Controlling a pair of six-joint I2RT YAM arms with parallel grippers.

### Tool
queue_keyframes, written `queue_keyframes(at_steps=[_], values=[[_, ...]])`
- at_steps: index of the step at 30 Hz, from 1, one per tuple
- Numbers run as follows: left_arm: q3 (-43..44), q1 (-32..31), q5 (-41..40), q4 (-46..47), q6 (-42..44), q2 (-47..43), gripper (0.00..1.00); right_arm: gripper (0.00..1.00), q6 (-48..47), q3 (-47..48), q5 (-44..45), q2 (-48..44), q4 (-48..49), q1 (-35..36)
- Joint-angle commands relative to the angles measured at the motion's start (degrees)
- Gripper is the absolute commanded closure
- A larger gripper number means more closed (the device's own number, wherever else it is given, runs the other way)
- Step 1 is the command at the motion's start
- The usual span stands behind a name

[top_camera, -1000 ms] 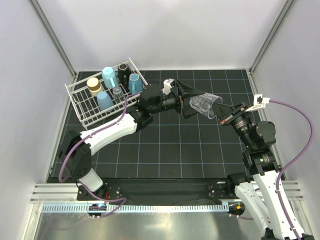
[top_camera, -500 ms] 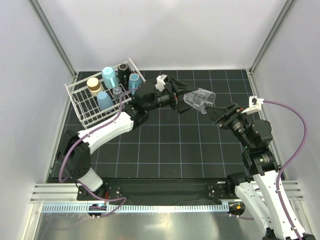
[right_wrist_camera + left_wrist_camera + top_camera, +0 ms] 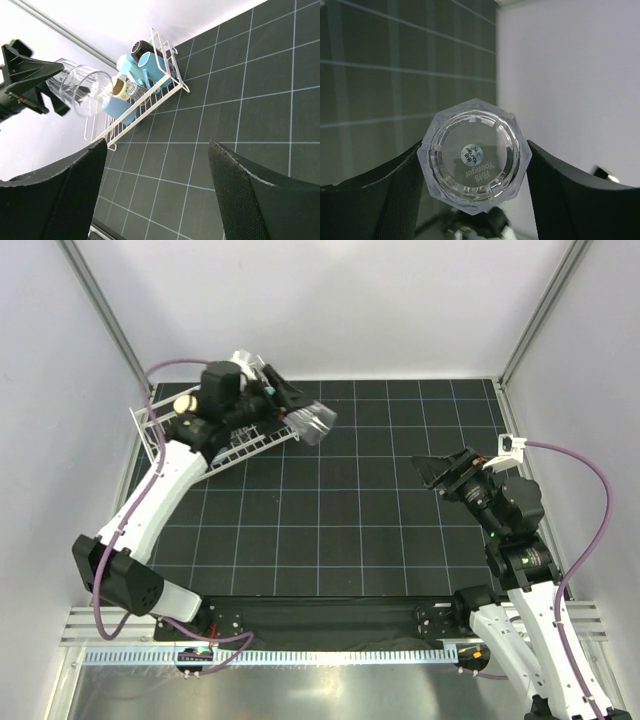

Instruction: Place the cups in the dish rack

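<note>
Looking from the near edge, I meet the right gripper [image 3: 443,468] first. It hangs above the bench [image 3: 340,530] towards the right edge, its two fingers spread wide with nothing between them.

Farther back, left of the middle, the left gripper [image 3: 293,412] is clamped on one clear glass [image 3: 475,156]. My left wrist view shows a black finger pressed against each side of its faceted base, which bears a round sticker [image 3: 471,153]. That glass is lifted and tipped on its side, mouth towards the right edge, just beside the right end of the dish rack [image 3: 159,97]. I cannot tell whether it hangs over the wire or over the bench.

The one rack sits in the far left corner, angled to the bench edges, and the left arm [image 3: 160,490] hides much of it from above. Through the right wrist view I count six cups inside:
- one black mug [image 3: 142,48] at the far end
- two light blue mugs [image 3: 154,65] beside it
- one brown cup [image 3: 119,88]
- one light blue tumbler [image 3: 119,108] at the nearer end
- one second clear glass [image 3: 131,90], small and hard to make out among them
</note>
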Motion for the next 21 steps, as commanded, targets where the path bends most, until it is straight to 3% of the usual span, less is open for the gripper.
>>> queue_keyframes(at_steps=[1, 9, 12, 19, 21], values=[[4.55, 5.27, -10.70, -14.19, 17.42, -2.91, 1.00, 0.18, -0.36, 2.19, 0.76, 0.42, -0.32, 0.53], [6.92, 13.36, -40.63, -20.43, 27.97, -5.28, 1.00, 0.18, 0.35, 3.06, 1.03, 1.74, -1.11, 2.99], [7.37, 14.51, -47.17, -20.45, 31.23, -5.20, 1.00, 0.18, 0.17, 3.41, 1.46, 2.27, -1.11, 4.75], [-0.53, 19.86, -51.94, -14.04, 30.89, -8.35, 1.00, 0.16, -5.97, 5.61, 3.22, 0.95, -2.52, 9.93], [-7.87, 21.01, -52.64, -5.01, 32.11, -11.16, 1.00, 0.16, -9.22, 5.61, 2.70, -0.72, -1.99, 10.72]])
